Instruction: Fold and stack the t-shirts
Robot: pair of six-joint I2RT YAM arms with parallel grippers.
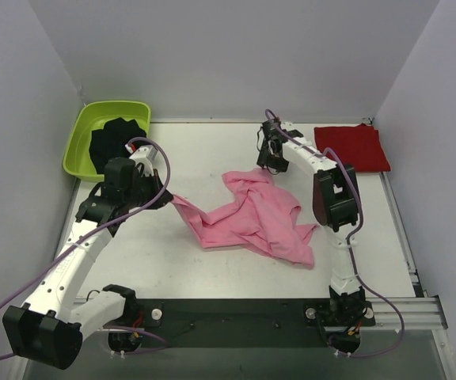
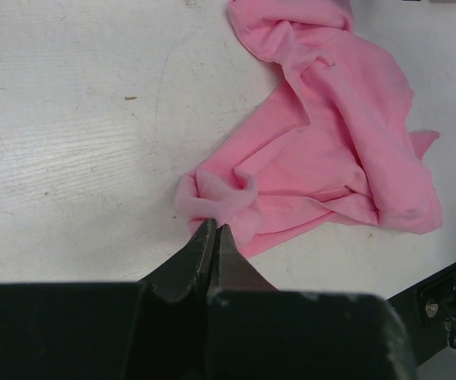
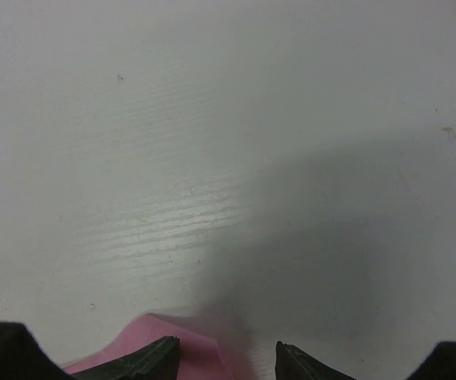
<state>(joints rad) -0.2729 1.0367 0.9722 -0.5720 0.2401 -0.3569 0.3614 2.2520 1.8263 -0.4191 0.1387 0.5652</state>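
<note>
The light pink t-shirt (image 1: 256,215) lies crumpled in the middle of the white table; it also shows in the left wrist view (image 2: 335,150). My left gripper (image 1: 167,196) is shut on the shirt's left edge, its fingertips (image 2: 212,228) pinching a fold of pink cloth. My right gripper (image 1: 271,162) is open just above the shirt's far edge; a pink corner (image 3: 172,344) shows between its fingertips (image 3: 153,356). The deep red t-shirt (image 1: 352,147) lies folded flat at the back right.
A lime green tub (image 1: 105,136) with dark cloth (image 1: 117,138) in it stands at the back left, just behind my left arm. Grey walls enclose the table on three sides. A metal rail (image 1: 291,313) runs along the near edge.
</note>
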